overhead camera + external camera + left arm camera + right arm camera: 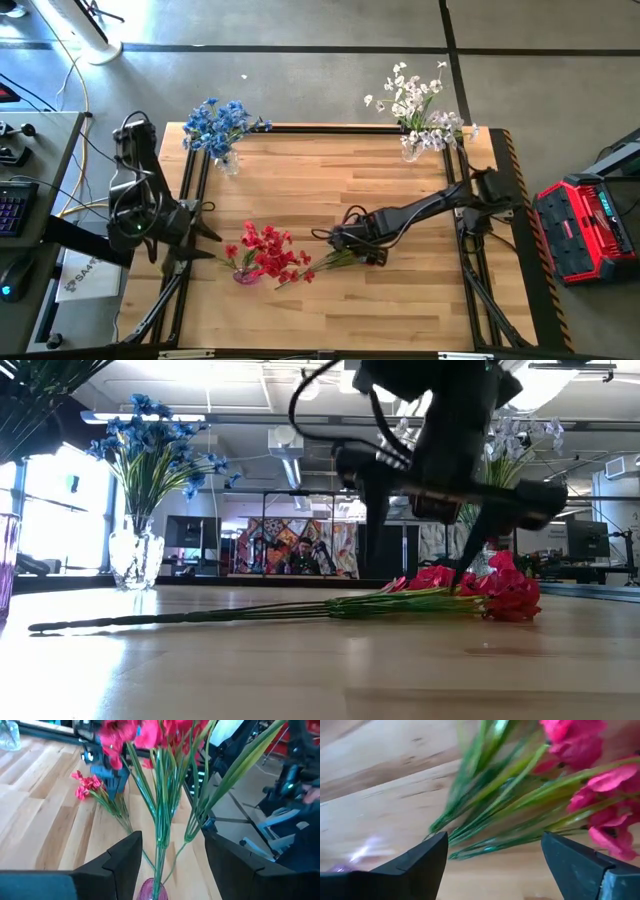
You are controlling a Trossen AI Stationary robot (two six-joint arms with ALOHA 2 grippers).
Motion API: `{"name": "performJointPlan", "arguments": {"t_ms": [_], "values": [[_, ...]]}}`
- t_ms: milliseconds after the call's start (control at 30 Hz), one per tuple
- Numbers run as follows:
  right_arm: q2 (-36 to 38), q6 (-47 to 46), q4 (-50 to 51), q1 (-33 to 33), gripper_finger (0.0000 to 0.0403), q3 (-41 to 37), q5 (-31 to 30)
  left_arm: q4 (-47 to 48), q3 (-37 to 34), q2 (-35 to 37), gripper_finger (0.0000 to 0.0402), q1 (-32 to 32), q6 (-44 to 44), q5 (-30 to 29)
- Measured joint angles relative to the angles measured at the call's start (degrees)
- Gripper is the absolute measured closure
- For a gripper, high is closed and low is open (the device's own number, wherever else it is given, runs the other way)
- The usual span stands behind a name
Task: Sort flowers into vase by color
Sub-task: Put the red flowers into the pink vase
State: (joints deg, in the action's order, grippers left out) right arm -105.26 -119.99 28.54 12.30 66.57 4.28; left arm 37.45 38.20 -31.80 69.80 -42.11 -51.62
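Observation:
A red spray (300, 608) lies flat on the table, blossoms (600, 780) under my right gripper (342, 243) and stem end toward the small pink vase (245, 275). That vase holds more red flowers (160, 795). My right gripper (495, 855) is open, fingers low on either side of the lying spray's leafy stems. My left gripper (212, 245) is open beside the pink vase; in its wrist view its fingers (120, 860) stand either side of the vase's stems without touching. Blue flowers (218, 120) and white flowers (415, 100) stand in clear vases. My right gripper comes down from above over the lying spray's leafy stems (485, 825), just below the blossoms, fingers across them. In the low view one fingertip (458, 582) reaches down to the spray; whether it touches, I cannot tell. The spray lies on the table.
The blue flowers' glass vase (227, 162) stands at the table's far left corner, the white flowers' vase (412, 150) at the far right. A red case (585, 230) sits off the table's right side. Bare wood (330, 190) lies between. A person (300, 555) shows far behind.

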Motion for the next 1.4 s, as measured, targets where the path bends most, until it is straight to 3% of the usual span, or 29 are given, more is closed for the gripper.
{"name": "performJointPlan", "arguments": {"t_ms": [367, 567, 800, 933, 1133, 1400], "values": [[-4.26, -5.42, 2.17, -3.38, 0.0144, 0.17, 2.98, 0.47, 0.04, 4.17, 0.0199, -0.01, 7.46, -2.8], [-4.29, -4.29, 7.15, -5.12, 0.0221, 0.26, 3.29, 0.79, 0.04, 4.16, 0.02, 0.0, 8.32, -2.93], [-4.24, -0.64, 9.33, -5.18, 0.0342, 0.23, 1.74, 1.18, 0.04, 4.12, 0.02, 0.0, 8.3, -2.95], [-3.15, 2.91, 10.83, -4.84, 0.0395, 0.12, -3.55, 1.35, 0.04, 4.12, 0.02, 0.0, 7.64, -3.53], [0.69, 10.0, 11.93, -4.76, 0.0392, -0.1, -13.03, 2.32, 0.04, 4.12, 0.02, -0.02, 3.34, -9.95], [9.26, 17.76, 11.0, -2.27, 0.04, -0.03, -30.32, 2.27, 0.5, 4.23, 0.02, -0.02, -1.41, -15.03]]}}
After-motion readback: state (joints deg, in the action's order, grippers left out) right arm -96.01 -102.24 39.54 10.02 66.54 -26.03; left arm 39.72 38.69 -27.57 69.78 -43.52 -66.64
